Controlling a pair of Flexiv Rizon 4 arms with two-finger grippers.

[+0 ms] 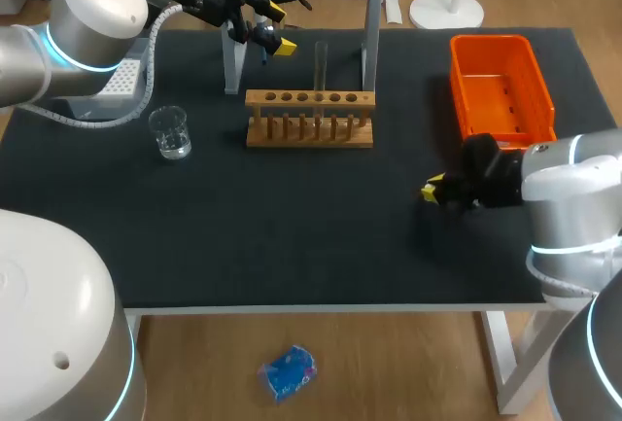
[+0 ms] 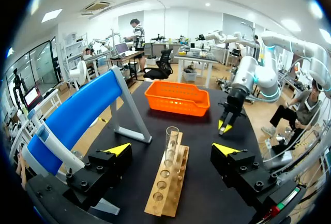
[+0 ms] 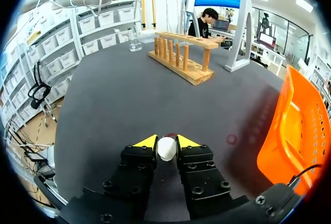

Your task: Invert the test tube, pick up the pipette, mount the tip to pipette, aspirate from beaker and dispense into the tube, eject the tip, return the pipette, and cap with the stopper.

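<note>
the black table (image 1: 292, 236) is bearing everything here. my left arm (image 1: 87, 22) is coming in from the far left corner. my right arm (image 1: 573, 188) is coming in low from the right edge.

the pipette stand (image 1: 369, 52), with its blue top, is standing at the back of the table, behind the rack. the orange basket (image 1: 457, 71) is sitting at the far right, well apart from the rack. the wooden rack (image 1: 309, 118) is lying across the middle of the table's far half. a pale tip box (image 1: 121, 81) is sitting at the far left, partly hidden under the left arm.

the left gripper (image 1: 277, 30) is hanging above the back of the table, beside the stand's left leg. in its own wrist view the left gripper (image 2: 172, 150) is spreading its fingers wide and gripping nothing, with the rack (image 2: 168, 188) lying below and ahead of it.

the right gripper (image 1: 434, 191) is hovering low over the table, in front of the basket. its fingers are pressing on the stopper from both sides.

the beaker (image 1: 171, 132) is standing left of the rack, near it but apart. the test tube (image 1: 321, 66) is standing upright in one of the rack's middle holes, mouth up. the white stopper (image 3: 166, 148) is sitting between the right gripper's yellow tips.
</note>
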